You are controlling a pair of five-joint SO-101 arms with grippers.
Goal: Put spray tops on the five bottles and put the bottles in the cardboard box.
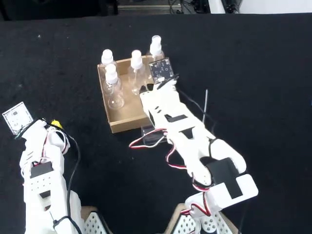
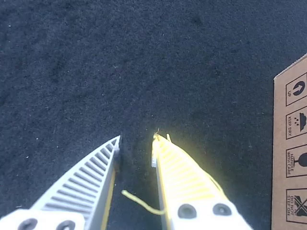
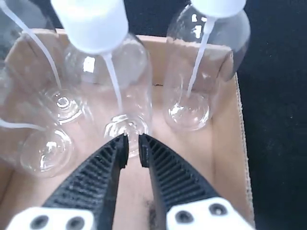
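Note:
The cardboard box (image 1: 127,123) stands at mid table. Several clear bottles with white spray tops stand upright in it: one (image 1: 107,59) at the far left corner, one (image 1: 112,78) just in front, one (image 1: 136,63) in the middle and one (image 1: 155,47) at the far right corner. My right gripper (image 1: 146,90) hangs over the box's right side. In the right wrist view it (image 3: 132,143) is shut on nothing, just short of the middle bottle (image 3: 117,81), with another bottle (image 3: 211,67) beside it. My left gripper (image 2: 135,139) is slightly open and empty, low over the black cloth left of the box (image 2: 290,153).
A clear plastic item (image 1: 152,135) lies on the cloth just in front of the box, partly under the right arm. A thin white tube (image 1: 205,103) lies to the right of that arm. Black cloth (image 1: 253,63) covers the table, with free room on the right and far left.

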